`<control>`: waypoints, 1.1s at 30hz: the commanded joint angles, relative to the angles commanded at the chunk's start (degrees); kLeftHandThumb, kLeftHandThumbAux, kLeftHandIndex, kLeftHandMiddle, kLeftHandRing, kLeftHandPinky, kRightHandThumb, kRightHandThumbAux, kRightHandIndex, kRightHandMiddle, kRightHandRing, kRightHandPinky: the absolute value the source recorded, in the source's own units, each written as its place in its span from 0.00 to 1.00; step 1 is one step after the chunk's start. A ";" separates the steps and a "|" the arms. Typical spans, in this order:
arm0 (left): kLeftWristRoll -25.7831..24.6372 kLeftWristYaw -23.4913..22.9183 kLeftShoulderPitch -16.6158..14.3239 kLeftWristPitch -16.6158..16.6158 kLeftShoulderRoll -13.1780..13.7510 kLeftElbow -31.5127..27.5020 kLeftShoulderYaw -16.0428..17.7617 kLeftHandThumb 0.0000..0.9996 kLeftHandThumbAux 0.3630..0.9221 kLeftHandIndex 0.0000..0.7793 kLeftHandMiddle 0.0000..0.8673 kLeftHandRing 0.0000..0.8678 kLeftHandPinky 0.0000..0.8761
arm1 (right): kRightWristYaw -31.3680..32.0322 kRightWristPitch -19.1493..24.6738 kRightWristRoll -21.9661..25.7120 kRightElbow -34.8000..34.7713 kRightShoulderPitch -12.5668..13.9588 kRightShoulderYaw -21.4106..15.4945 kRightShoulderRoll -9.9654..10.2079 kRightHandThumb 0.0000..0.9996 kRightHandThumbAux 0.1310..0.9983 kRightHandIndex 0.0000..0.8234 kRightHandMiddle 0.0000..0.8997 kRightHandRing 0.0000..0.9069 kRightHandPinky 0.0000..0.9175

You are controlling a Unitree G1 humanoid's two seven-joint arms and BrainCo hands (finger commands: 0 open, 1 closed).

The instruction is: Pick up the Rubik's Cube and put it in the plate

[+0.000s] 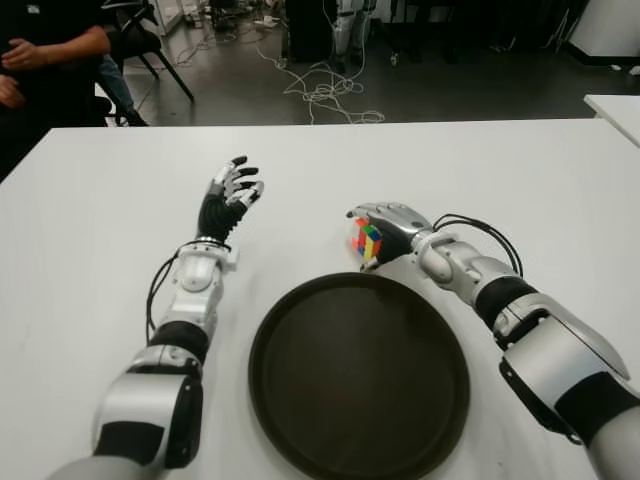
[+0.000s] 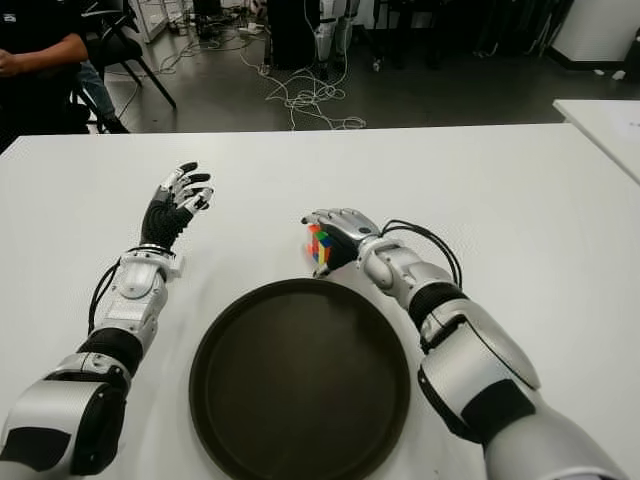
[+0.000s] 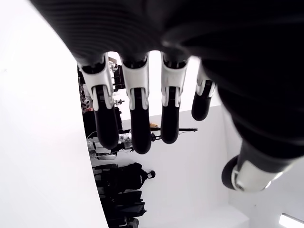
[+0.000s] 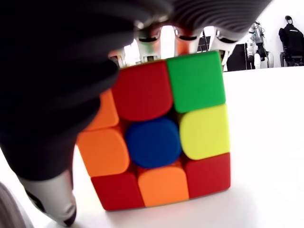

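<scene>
- The Rubik's Cube sits on the white tabletop, just beyond the far rim of the plate and not yet in it.
- The right robot hand is curled over the cube: fingers drape its far side and the thumb comes down beside an orange-and-red face. It does not appear to be gripping yet, and the cube looks to be resting on the tabletop.
- The left robot hand shows to the left of the cube, fingers spread, holding nothing.
- Handling, as a judgement: the cube is likely light, rigid and hard-sided, with smooth plastic tiles that could slip; its layers may twist, so opposing flat faces are the best hold, squeezed squarely, not by corners.
- Count: one cube, one dark round plate, two robot hands.
</scene>
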 joint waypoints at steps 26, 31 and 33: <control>0.81 1.27 0.62 0.31 -0.03 -1.22 -0.48 0.11 0.47 0.22 0.29 0.32 0.36 | -24.99 4.36 -2.18 0.08 1.60 0.40 0.83 0.09 0.90 0.67 0.72 0.71 0.66; 0.99 1.27 0.62 0.45 0.10 -1.17 -0.62 0.10 0.46 0.22 0.28 0.31 0.36 | -25.44 3.26 -1.85 0.03 1.68 -0.07 0.76 0.11 0.90 0.69 0.74 0.73 0.69; 0.96 1.15 0.65 0.39 0.09 -1.17 -0.55 0.11 0.46 0.22 0.28 0.31 0.36 | -26.03 2.86 -1.85 -0.02 1.74 -0.16 0.71 0.12 0.90 0.69 0.74 0.73 0.69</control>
